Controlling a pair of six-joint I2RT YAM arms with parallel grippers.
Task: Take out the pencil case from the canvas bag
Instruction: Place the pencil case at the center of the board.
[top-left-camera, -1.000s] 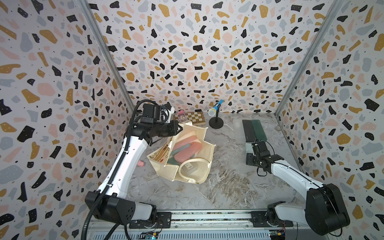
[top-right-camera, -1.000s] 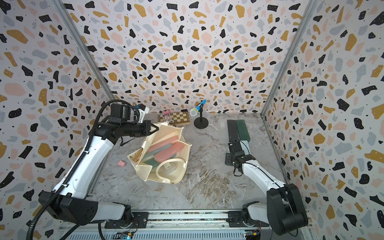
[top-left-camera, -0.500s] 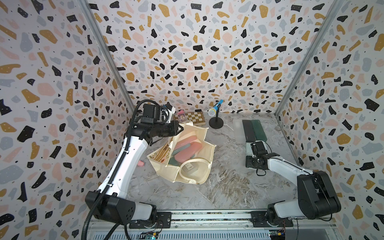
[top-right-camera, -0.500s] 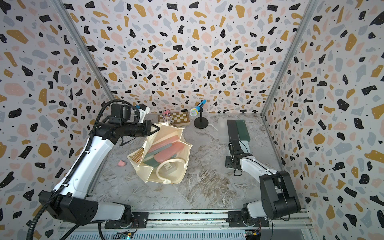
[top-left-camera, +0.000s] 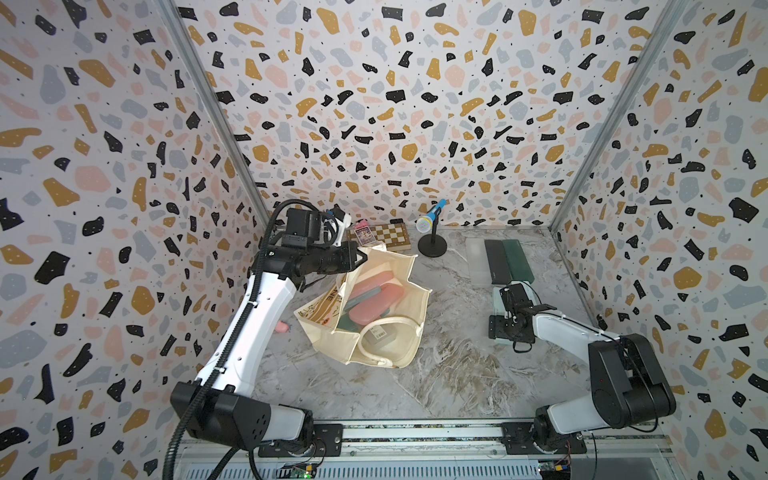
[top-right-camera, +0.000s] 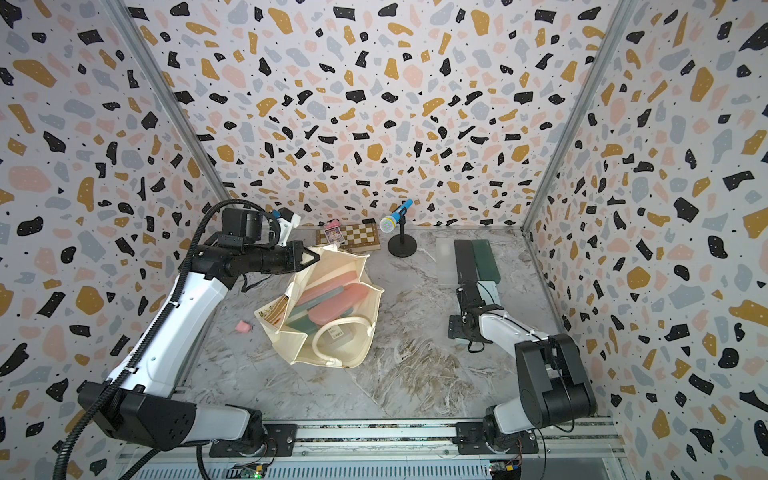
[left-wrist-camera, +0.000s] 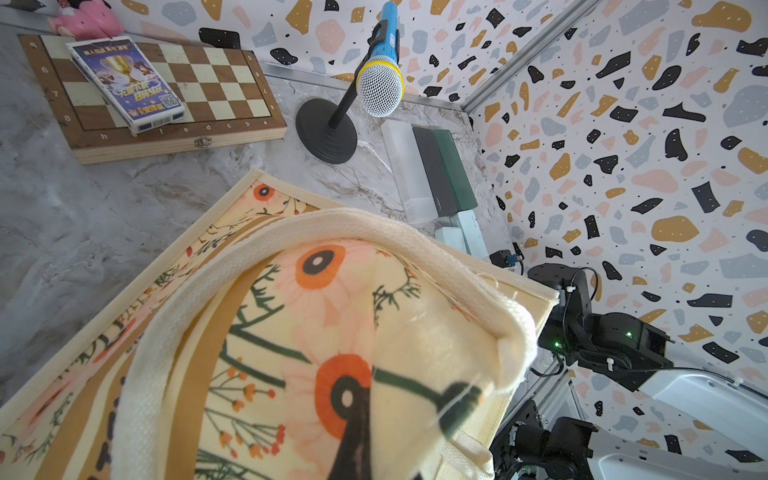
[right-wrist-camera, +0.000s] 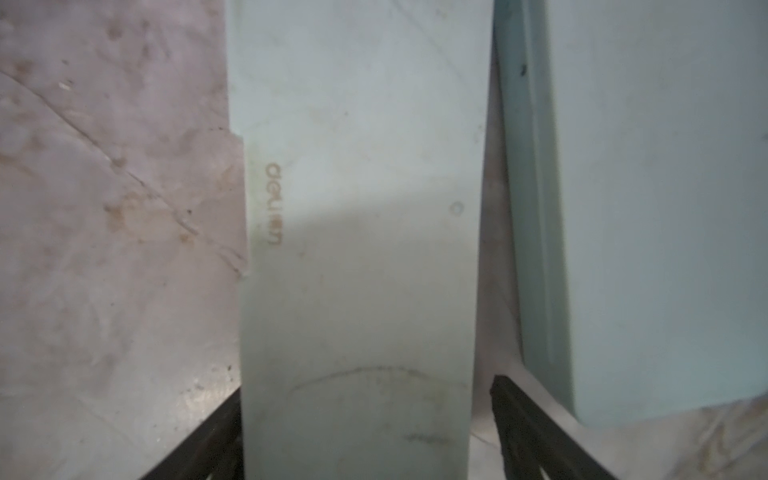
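The cream canvas bag (top-left-camera: 384, 349) (top-right-camera: 332, 353) lies open-mouthed mid-table, its floral face (left-wrist-camera: 316, 332) filling the left wrist view. My left gripper (top-left-camera: 360, 257) (left-wrist-camera: 353, 449) is shut on the bag's far rim and holds it up. Pink pencil cases (top-left-camera: 376, 305) (top-right-camera: 337, 306) and teal ones lie inside. My right gripper (top-left-camera: 505, 291) (right-wrist-camera: 365, 415) is low over the table on the right, open, its fingers (right-wrist-camera: 523, 419) straddling a pale blue pencil case (right-wrist-camera: 361, 249) that lies flat. There is a gap at one finger. A second pale blue case (right-wrist-camera: 644, 208) lies alongside.
A clear, a black and a green case (top-left-camera: 505, 262) lie in a row at the back right. A microphone on a round stand (top-left-camera: 432, 245) and a chessboard (top-left-camera: 392, 237) with a card box stand by the back wall. A small pink thing (top-left-camera: 282, 327) lies left of the bag.
My right gripper's jaws have spread wider around the pale blue case, and that arm's elbow has folded back towards its base. The left arm and the bag have not moved.
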